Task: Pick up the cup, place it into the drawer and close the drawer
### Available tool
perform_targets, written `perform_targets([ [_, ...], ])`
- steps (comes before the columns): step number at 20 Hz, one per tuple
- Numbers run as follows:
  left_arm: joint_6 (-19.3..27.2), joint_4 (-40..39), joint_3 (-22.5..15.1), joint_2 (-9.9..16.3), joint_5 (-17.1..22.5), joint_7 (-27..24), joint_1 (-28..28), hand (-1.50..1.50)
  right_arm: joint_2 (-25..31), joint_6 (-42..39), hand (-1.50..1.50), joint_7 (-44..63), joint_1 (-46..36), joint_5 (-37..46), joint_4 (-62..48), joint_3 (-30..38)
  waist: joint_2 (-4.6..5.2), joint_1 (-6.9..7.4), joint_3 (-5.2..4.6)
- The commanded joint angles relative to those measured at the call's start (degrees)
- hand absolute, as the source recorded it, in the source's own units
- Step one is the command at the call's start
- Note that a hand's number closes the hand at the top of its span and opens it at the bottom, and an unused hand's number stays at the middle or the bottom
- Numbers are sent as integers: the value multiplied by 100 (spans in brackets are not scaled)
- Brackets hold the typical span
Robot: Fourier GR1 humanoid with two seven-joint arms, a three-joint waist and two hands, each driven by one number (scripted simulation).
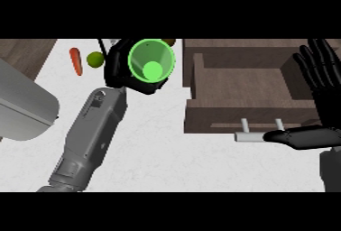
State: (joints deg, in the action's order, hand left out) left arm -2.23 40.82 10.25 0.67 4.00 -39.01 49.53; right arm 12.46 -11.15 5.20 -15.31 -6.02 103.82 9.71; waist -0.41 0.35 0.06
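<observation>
Green cup (pixel 152 61) — translucent, mouth tipped toward the viewer, just left of the drawer (pixel 248 85), clear of its wall. Brown wooden drawer pulled open — pale bar handle (pixel 251 136) on its front.

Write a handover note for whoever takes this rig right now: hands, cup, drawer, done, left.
Left hand: fingers curled round the green cup, held above the counter, left of the drawer.
Right hand: open, fingers up, at the view's right edge by the drawer; thumb near the handle.
Drawer: pulled open, nothing visible inside.
Done: cup grasped.
Left: carry the cup right, set it in the drawer, push the drawer shut.
</observation>
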Motion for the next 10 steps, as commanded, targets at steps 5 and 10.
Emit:
perform_targets([
  [5,1192,379,-854,-66,390,1525,1230,150,48,0,-150,164,-7,-50,235,14,38,-158,-4],
  [10,2012,-264,-1397,-67,817,2244,2170,150,-84,-2,-150,43,-22,-52,241,-104,58,-281,-1],
])
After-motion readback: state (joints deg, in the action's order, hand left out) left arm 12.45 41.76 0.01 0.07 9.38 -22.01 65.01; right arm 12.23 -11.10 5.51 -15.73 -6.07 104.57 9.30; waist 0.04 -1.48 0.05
